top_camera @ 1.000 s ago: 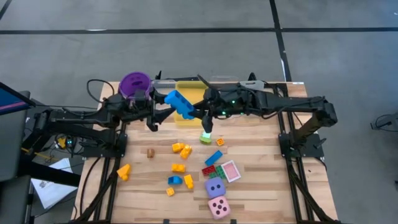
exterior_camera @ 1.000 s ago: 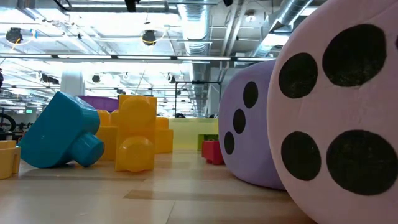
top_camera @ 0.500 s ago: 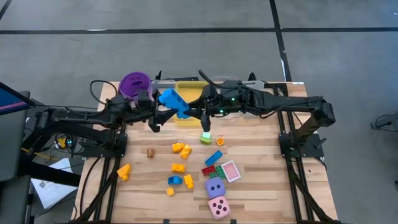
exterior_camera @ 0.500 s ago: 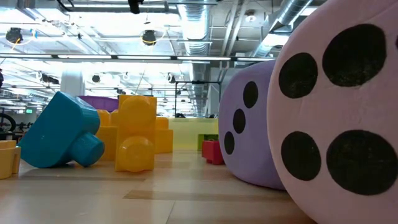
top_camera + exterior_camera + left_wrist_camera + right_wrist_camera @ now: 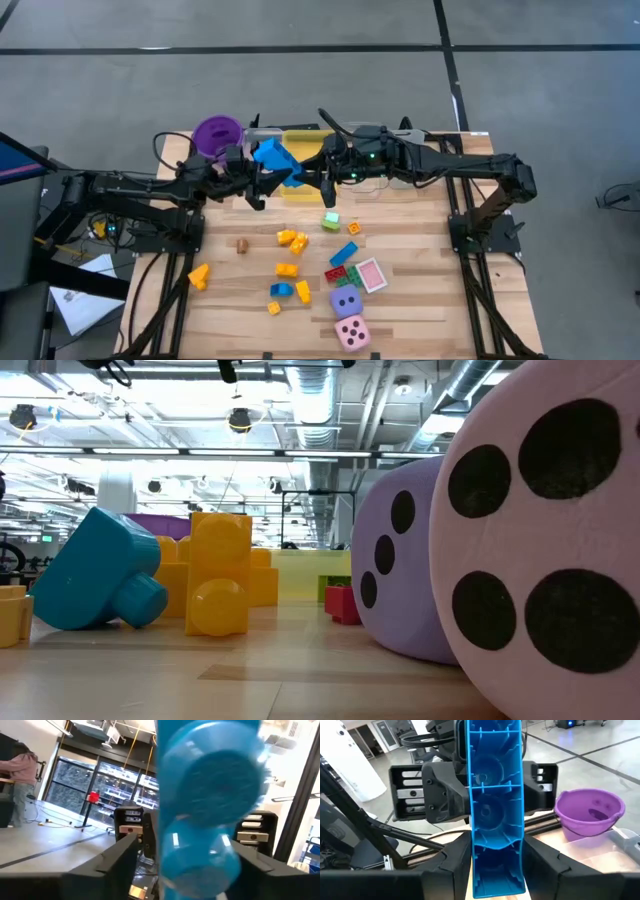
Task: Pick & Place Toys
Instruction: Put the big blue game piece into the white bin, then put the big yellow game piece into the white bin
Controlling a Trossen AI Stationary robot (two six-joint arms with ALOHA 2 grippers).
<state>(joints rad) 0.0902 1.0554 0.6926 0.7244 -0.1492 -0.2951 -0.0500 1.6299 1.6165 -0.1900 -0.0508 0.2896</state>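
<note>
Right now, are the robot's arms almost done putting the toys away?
Not nearly. No toy shows as put away yet. In hand: a blue brick, held between the left gripper and the right gripper near the yellow tray. Left on the table: small bricks, a pink-backed card, the purple die and pink die.

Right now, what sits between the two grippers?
A blue brick spans the gap between the left gripper and the right gripper, above the yellow tray; the high and right wrist views show it.
</note>
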